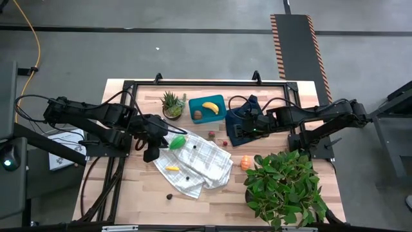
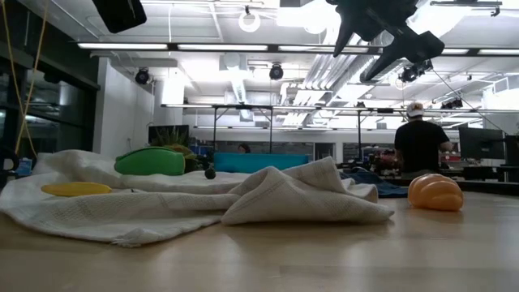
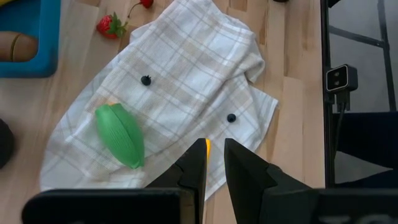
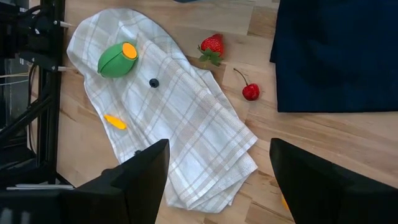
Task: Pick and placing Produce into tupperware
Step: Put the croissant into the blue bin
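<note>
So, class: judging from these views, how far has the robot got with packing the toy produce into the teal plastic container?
Done: the yellow toy banana and a brown piece lie in the teal plastic container. In hand: nothing; the left gripper, nearly closed, hovers over the checked cloth, and the right gripper is open. Left: the green piece, small yellow piece, strawberry, cherry and orange piece.

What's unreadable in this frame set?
- Low view: tupperware contents hidden behind its wall and the cloth.
- Left wrist view: tupperware cut off at the picture's edge; one brown piece partly shown.
- High view: dark berry too small to identify.
</note>
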